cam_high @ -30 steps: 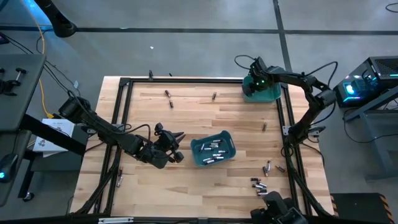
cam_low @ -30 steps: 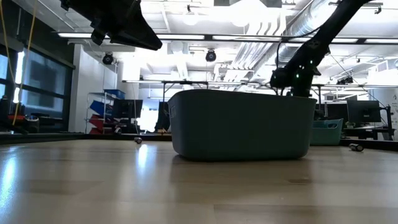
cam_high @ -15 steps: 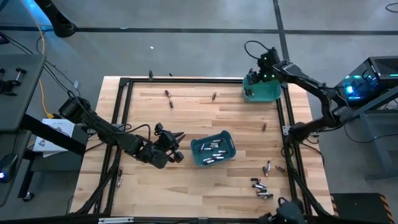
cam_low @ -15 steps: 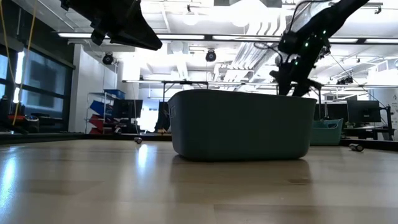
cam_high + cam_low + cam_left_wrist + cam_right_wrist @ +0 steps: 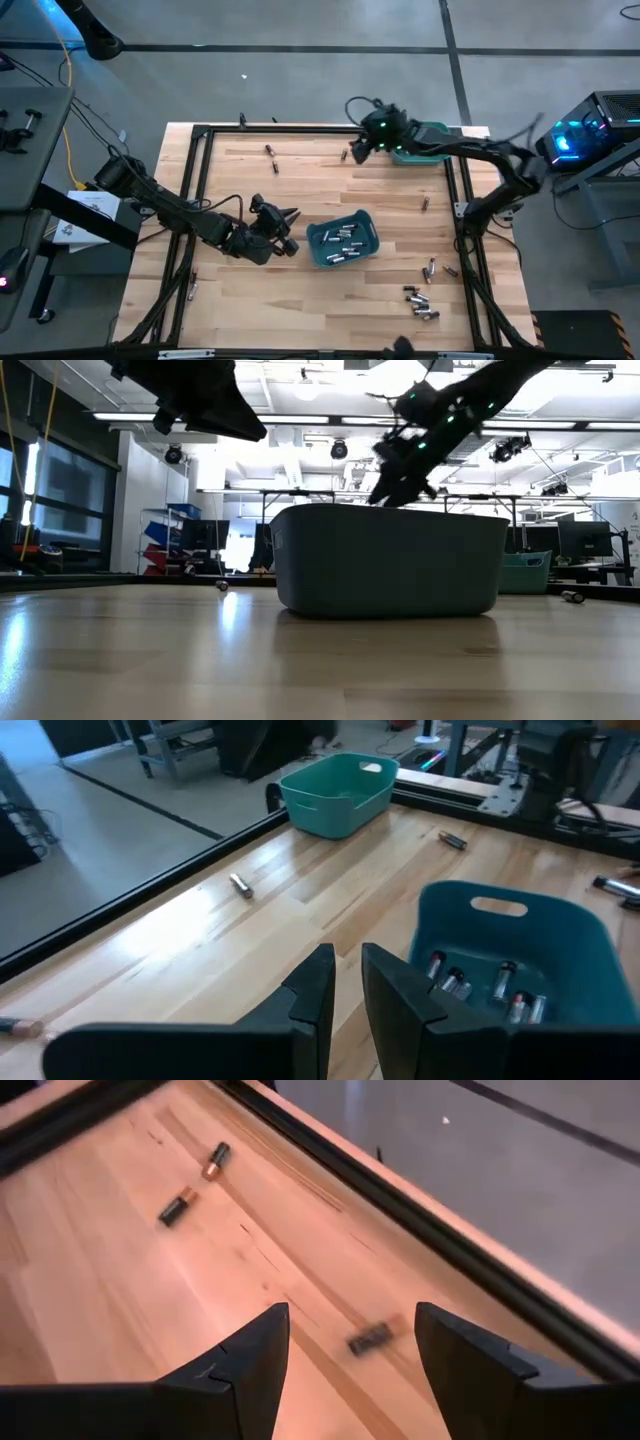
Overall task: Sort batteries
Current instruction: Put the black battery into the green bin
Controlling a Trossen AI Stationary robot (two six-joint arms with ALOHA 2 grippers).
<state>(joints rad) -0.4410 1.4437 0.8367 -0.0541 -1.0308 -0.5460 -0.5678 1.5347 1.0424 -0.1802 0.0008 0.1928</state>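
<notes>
A teal bin (image 5: 343,240) in the middle of the table holds several batteries (image 5: 470,982). A second teal bin (image 5: 430,145) stands at the far right corner. My right gripper (image 5: 354,150) hangs open near the far edge. It is above a loose battery (image 5: 370,1338) that lies on the wood and shows between its fingers (image 5: 255,1350). Two more batteries (image 5: 197,1180) lie farther left. My left gripper (image 5: 347,960) hovers just left of the middle bin. Its fingers are almost together, with nothing between them.
Loose batteries lie near the right rail (image 5: 424,203) and in a cluster at the near right (image 5: 418,300). One more (image 5: 193,290) lies just inside the left rail. A black frame (image 5: 300,129) borders the wooden table. Bare wood lies between the far batteries and the middle bin.
My right gripper has swung from over the far right bin toward the table's left along the far edge. It rose well up and tipped more level. It now hangs over the loose battery there.
</notes>
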